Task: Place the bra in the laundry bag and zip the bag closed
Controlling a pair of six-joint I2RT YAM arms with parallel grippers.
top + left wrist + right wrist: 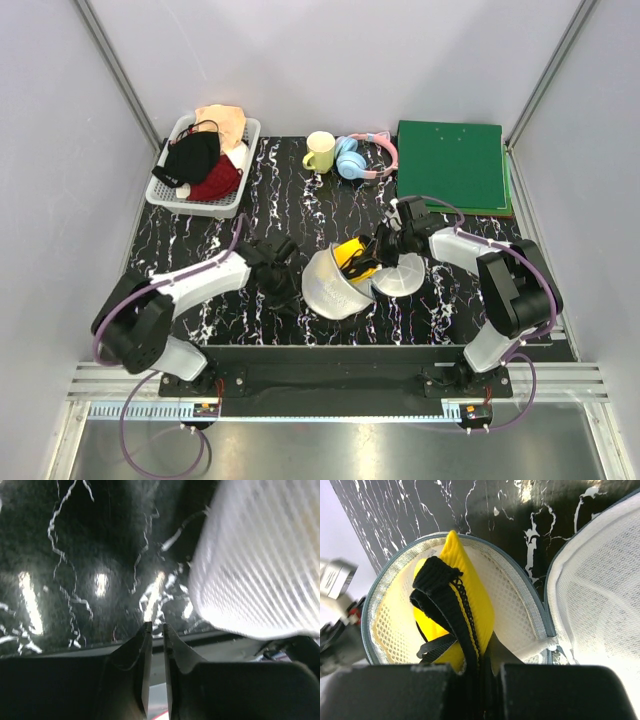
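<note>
While the right arm [470,250] bends in from the lower right of the top view toward centre frame, the right gripper [479,664] is clenched on the bra [465,595], pinching its folded yellow cups and black strap, which stand upright inside the bag [520,600] half at frame left; the other half lies open beside it. From the lower left the left arm [200,278] stretches toward the bag, the left gripper [155,629] tipped down at the table [75,555], fingers drawn together on nothing, just beside the mesh wall
</note>
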